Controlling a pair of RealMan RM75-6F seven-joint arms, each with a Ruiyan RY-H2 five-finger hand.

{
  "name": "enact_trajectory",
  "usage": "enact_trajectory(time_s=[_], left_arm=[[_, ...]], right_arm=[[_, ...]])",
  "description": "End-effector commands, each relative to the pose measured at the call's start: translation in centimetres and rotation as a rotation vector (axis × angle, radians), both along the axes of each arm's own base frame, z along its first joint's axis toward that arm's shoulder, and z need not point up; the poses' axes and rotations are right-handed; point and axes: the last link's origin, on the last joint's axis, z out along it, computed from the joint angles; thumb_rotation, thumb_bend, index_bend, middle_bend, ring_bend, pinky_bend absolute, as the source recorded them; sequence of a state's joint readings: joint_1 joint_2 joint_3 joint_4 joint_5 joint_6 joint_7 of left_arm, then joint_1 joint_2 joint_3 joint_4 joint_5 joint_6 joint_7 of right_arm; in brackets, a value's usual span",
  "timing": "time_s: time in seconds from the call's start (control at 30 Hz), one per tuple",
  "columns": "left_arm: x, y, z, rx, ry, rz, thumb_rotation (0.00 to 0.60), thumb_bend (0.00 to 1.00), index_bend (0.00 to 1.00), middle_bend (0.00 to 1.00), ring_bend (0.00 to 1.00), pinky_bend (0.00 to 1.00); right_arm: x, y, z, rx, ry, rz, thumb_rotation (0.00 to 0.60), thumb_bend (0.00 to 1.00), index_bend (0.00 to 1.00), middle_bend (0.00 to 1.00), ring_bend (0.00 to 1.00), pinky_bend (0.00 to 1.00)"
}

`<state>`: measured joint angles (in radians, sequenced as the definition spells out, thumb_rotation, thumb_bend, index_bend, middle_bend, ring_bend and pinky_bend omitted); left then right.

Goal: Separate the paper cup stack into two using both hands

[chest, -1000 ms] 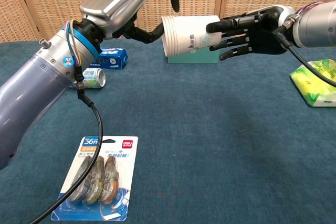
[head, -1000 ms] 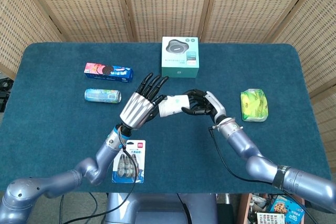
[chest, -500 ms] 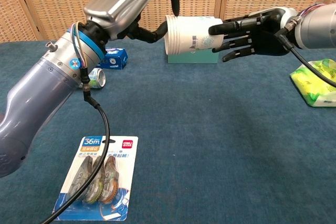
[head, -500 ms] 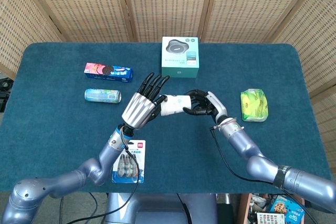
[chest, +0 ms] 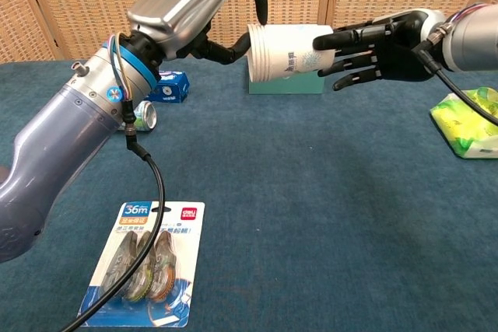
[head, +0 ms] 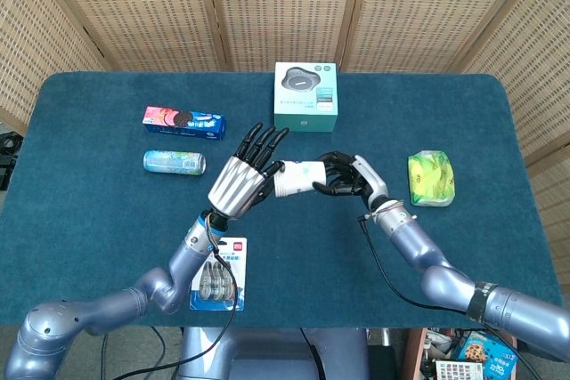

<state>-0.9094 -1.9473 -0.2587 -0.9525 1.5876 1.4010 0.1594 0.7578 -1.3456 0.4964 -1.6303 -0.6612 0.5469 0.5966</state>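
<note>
A white paper cup stack (head: 297, 177) (chest: 284, 52) lies sideways in the air above the middle of the table, its mouth facing my left hand. My right hand (head: 347, 175) (chest: 381, 40) grips the stack around its closed end, with dark fingers wrapped over the side. My left hand (head: 239, 182) (chest: 183, 1) is at the mouth with its fingers apart. One finger curls above the rim and another reaches just below it. Whether they touch the rim I cannot tell.
A teal box (head: 305, 97) stands behind the cups. A blue biscuit box (head: 183, 121) (chest: 167, 85) and a can (head: 174, 162) (chest: 142, 114) lie at the left. A green packet (head: 431, 178) (chest: 471, 122) is at the right, and a tape blister pack (head: 218, 273) (chest: 148, 262) lies near the front.
Both hands and the cup stack have drifted slightly right. My left hand's fingers have closed in around the rim.
</note>
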Motion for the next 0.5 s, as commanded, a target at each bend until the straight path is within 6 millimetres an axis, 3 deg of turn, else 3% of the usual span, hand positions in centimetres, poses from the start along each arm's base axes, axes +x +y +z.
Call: enact_trajectory(time_s=[0.03, 0.5], left_arm=[[-0.1, 0.0, 0.1, 0.002, 0.000, 0.001, 0.600, 0.52, 0.71, 0.00, 0.00, 0.00], [-1.7, 0.4, 1.2, 0.023, -0.001, 0.016, 0.600, 0.52, 0.74, 0.01, 0.00, 0.00]], right_arm=[[-0.1, 0.0, 0.1, -0.004, 0.003, -0.001, 0.600, 0.49, 0.50, 0.54, 0.43, 0.56], [-1.6, -0.5, 1.6, -0.044, 0.029, -0.021, 0.600, 0.49, 0.50, 0.54, 0.43, 0.56]])
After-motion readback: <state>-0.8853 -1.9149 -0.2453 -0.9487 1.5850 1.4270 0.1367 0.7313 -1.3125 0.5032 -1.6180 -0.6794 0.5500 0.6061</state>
